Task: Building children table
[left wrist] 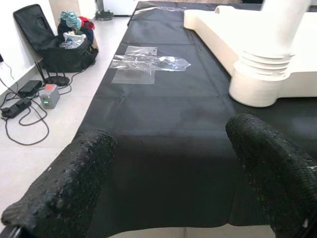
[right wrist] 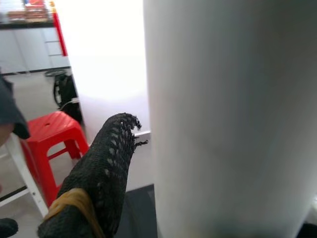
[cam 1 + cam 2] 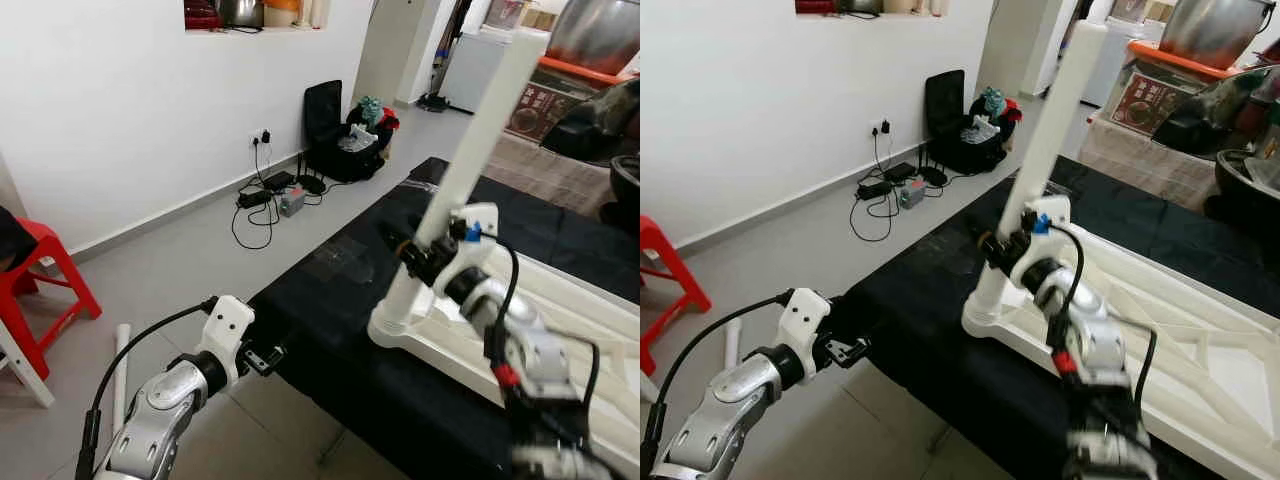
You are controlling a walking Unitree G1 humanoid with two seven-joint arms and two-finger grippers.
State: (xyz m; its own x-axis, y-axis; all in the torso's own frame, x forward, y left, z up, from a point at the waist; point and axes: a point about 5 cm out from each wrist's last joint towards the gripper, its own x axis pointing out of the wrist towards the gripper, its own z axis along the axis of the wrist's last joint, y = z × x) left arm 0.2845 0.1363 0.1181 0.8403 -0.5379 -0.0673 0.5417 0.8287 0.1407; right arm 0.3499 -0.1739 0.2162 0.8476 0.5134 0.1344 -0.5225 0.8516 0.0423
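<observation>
On the black mat's (image 3: 330,300) near corner, my right gripper (image 3: 425,255) gripped the white table leg (image 3: 1040,150) standing in the upturned tabletop's (image 3: 1200,360) socket; my left gripper (image 1: 173,173) hung released above the mat's edge, bare floor (image 3: 200,260) beyond.

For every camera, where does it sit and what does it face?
Left eye: head, facing down at white table leg; both arms show.
Right eye: same scene, same leg.
Left wrist: on left arm, facing black cloth; left tool open.
Right wrist: on right arm, against the leg; one finger shows.
All four share the leg.
</observation>
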